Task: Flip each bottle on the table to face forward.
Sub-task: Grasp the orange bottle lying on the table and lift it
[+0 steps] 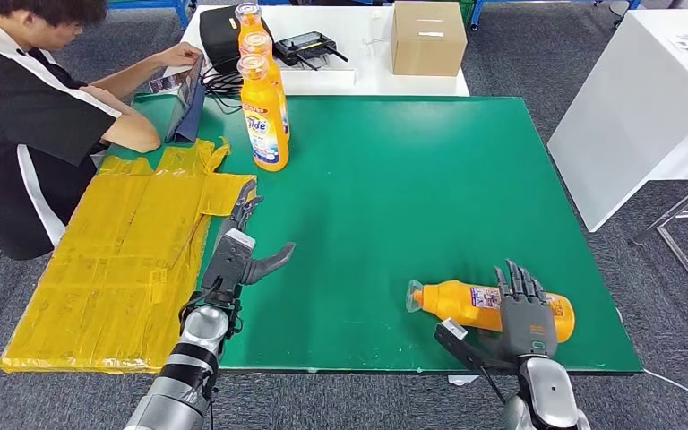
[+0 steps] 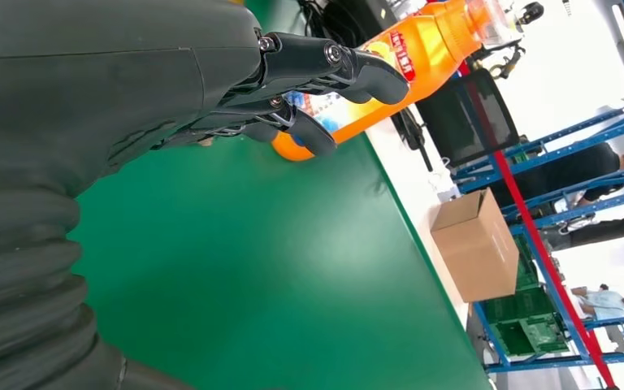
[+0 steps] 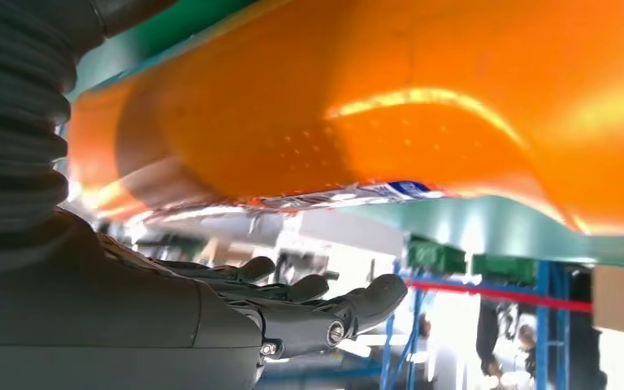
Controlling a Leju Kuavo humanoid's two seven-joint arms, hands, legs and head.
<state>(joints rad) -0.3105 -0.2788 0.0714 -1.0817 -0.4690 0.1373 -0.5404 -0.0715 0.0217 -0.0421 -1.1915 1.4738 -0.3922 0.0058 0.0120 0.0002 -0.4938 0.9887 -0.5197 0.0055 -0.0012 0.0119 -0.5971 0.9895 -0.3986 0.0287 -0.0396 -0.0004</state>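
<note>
An orange detergent bottle [image 1: 452, 301] lies on its side near the front right of the green table [image 1: 412, 188], cap pointing left. My right hand [image 1: 525, 309] hovers over its base end with fingers stretched out, holding nothing. In the right wrist view the bottle [image 3: 374, 106] looms close to my right hand [image 3: 292, 313], apart from the fingers. Three more orange bottles [image 1: 264, 116] [image 1: 252, 31] stand upright at the back left. My left hand [image 1: 237, 253] is open at the table's left side, thumb out. In the left wrist view an upright bottle [image 2: 422, 57] stands beyond my left hand [image 2: 309, 81].
A yellow sheet [image 1: 125, 251] covers the table's left part. A seated person [image 1: 36, 107] at the back left leans over a tablet [image 1: 188, 107]. A cardboard box [image 1: 427, 36] and a black bag [image 1: 219, 36] sit on the white table behind. Another white table [image 1: 627, 107] stands right.
</note>
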